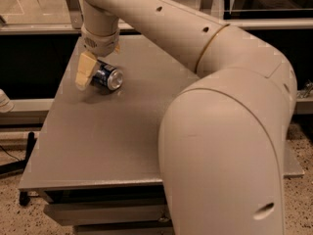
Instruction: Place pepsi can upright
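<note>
We log the can (108, 77): dark blue, silver end. Gripper (87, 72), just beside it at far left of the table (98, 141): pale tan. Table plain grey-brown. Arm (220, 131) cream. Floor (10, 214) speckled beige.

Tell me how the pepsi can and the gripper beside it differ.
The pepsi can is dark blue with a silver end; the gripper is pale tan. The can lies on its side on the table; the gripper hangs down from the arm, at the can's blue end. Both are near the table's far left corner.
</note>
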Robot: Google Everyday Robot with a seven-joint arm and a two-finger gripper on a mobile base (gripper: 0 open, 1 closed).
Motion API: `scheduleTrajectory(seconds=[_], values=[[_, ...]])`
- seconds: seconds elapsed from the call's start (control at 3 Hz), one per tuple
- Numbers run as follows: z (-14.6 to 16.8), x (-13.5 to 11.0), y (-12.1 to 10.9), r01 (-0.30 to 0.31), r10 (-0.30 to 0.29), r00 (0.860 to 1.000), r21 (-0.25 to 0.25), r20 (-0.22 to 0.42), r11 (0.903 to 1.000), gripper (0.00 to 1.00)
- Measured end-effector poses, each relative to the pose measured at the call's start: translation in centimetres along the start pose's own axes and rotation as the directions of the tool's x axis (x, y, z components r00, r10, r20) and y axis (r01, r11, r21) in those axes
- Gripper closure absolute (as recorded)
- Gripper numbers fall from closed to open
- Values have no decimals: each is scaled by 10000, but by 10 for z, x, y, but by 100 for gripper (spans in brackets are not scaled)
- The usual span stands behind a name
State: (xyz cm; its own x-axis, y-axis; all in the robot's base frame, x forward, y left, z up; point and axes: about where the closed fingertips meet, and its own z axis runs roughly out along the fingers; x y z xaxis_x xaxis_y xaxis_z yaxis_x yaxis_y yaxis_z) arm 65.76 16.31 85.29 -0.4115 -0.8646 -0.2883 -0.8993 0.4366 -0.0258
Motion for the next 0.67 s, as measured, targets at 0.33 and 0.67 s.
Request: scheduleTrajectory(seconds=[0.33,0.67], values=[[17,6,1,-170,176,9994,196,-282,9997,0],[23,6,-8,-395,418,9978,459,-518,9982,18]])
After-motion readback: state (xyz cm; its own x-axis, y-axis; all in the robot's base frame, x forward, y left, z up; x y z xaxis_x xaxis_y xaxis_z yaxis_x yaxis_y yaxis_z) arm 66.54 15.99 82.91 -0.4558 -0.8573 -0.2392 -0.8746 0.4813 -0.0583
